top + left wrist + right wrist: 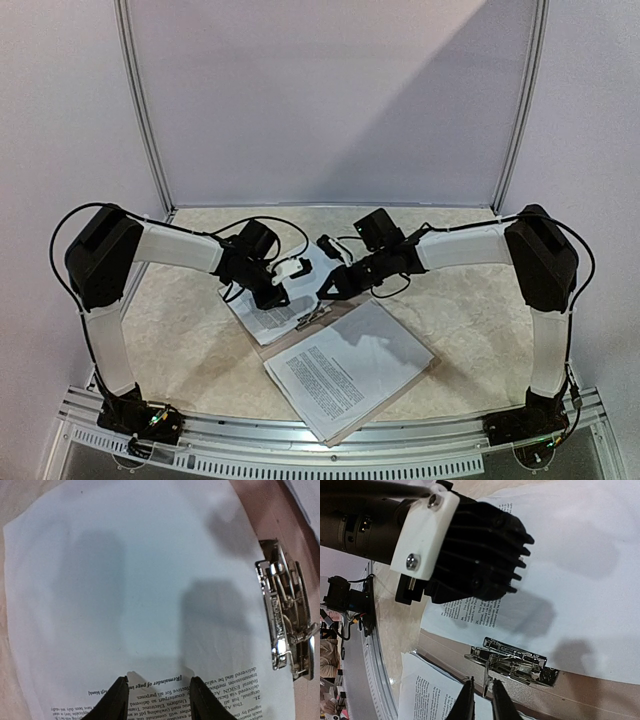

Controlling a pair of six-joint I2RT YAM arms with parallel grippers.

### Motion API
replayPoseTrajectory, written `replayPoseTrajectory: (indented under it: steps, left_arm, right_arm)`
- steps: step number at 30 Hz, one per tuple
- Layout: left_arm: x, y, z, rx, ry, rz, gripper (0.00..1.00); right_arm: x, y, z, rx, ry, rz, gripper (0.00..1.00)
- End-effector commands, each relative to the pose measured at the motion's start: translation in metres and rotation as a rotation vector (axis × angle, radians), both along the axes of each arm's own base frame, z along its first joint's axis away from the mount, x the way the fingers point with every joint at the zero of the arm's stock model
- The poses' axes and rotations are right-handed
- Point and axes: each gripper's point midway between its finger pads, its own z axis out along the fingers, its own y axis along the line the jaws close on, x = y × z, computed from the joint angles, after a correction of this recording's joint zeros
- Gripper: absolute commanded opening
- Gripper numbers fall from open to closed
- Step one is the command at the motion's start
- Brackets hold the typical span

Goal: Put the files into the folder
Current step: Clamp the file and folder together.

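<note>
The tan folder [285,347] lies open on the table. A stack of printed files [345,368] lies on its near half. One more printed sheet [262,318] lies on its far left part, beside a shiny metal clip [313,318]. My left gripper [275,298] is open, its fingertips [119,700] down on that sheet [150,580], with the clip [287,625] to the right. My right gripper [484,697] is closing on the clip's upright lever [485,682]; the clip body [520,662] sits on the folder [445,647] at the sheet's [580,555] edge.
The left arm's wrist [470,555] hangs close above the sheet, just beyond the clip. The file stack [427,695] lies beside my right fingers. A metal rail [330,440] runs along the table's near edge, and white walls close in the back and sides.
</note>
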Motion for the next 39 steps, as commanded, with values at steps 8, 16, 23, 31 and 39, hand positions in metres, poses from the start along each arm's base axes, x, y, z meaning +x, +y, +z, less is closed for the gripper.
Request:
replayPoseTrajectory:
  steps: [8,16,23,31,39]
  left_arm:
    - [-0.009,-0.001,-0.011,0.039,0.007,-0.030,0.44]
    - [-0.012,-0.002,-0.013,0.055,0.006,-0.041,0.44]
    - [-0.016,-0.001,-0.017,0.070,0.013,-0.051,0.44]
    - [-0.018,-0.003,-0.020,0.082,0.022,-0.061,0.44]
    - [-0.022,-0.005,-0.024,0.084,0.038,-0.069,0.44]
  right_arm:
    - [-0.005,-0.004,-0.019,-0.055,0.021,-0.005,0.00]
    - [-0.001,-0.013,-0.037,-0.108,0.024,-0.026,0.00]
    - [0.002,-0.033,-0.071,-0.149,0.046,-0.049,0.00]
    - [0.000,-0.038,-0.098,-0.177,0.056,-0.046,0.00]
    - [-0.002,-0.046,-0.122,-0.221,0.072,-0.055,0.00]
